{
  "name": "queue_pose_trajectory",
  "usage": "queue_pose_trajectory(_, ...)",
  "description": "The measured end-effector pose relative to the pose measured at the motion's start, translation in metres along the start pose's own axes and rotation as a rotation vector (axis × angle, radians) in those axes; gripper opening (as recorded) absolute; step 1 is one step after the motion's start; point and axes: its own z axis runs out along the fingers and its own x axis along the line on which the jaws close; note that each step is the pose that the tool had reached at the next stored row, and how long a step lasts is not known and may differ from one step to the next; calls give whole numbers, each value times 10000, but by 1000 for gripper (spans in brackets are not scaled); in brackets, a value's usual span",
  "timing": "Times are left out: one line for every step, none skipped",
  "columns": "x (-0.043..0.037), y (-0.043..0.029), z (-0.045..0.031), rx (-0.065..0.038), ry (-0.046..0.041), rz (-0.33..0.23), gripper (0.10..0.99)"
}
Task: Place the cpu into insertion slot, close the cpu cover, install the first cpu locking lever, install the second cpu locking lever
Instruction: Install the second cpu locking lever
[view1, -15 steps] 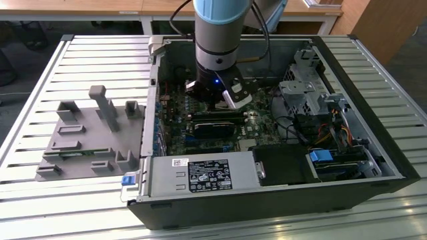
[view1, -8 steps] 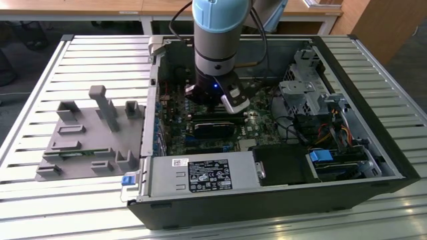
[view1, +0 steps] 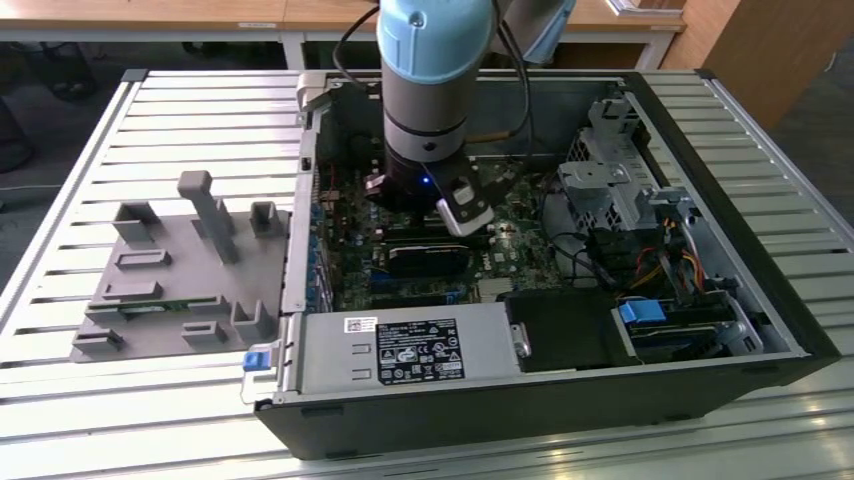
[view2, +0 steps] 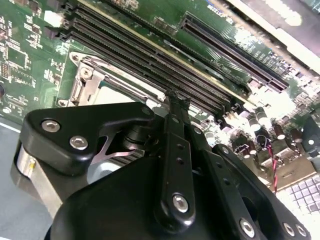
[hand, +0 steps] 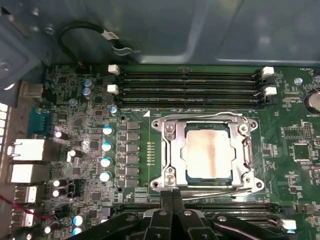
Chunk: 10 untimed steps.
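In the first wrist view the cpu (hand: 207, 152), a dull silver square, lies in the insertion slot (hand: 161, 184) on the green board. The cpu cover (hand: 172, 150), a silver frame, lies flat around it. One thin wire lever (hand: 200, 115) runs along one side of the socket. A second lever (hand: 220, 193) runs along the opposite side, slightly raised at an angle. My gripper (hand: 172, 196) is shut, its black fingertips pressed together at the end of that second lever. The second wrist view shows both fingers (view2: 176, 130) beside the socket (view2: 82, 85). In the exterior view the gripper (view1: 461, 215) hangs low inside the open case.
Long black memory slots (hand: 190, 87) flank the socket on both sides. A power supply box (view1: 400, 352) and drive cage (view1: 614, 190) crowd the case. Cables (view1: 667, 265) run on the exterior view's right. A grey fixture (view1: 174, 270) sits on the slatted table at the left.
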Motion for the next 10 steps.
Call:
queue_pose_trajectory(4, -12, 3, -44, 1, 1, 106)
queue_pose_trajectory(10, -19, 7, -82, 1, 2, 106)
queue_pose_trajectory(14, -24, 13, -116, 1, 3, 106)
queue_pose_trajectory(18, -27, 23, -149, 3, 4, 106)
queue_pose_trajectory(21, -30, 35, -186, 2, 3, 106)
queue_pose_trajectory(24, -33, 46, -224, 2, 5, 106)
queue_pose_trajectory(29, -35, 53, -258, 4, 6, 106)
queue_pose_trajectory(31, -37, 60, -294, 5, 6, 106)
queue_pose_trajectory(34, -39, 68, -331, 5, 7, 106)
queue_pose_trajectory(38, -41, 76, -370, 6, 9, 106)
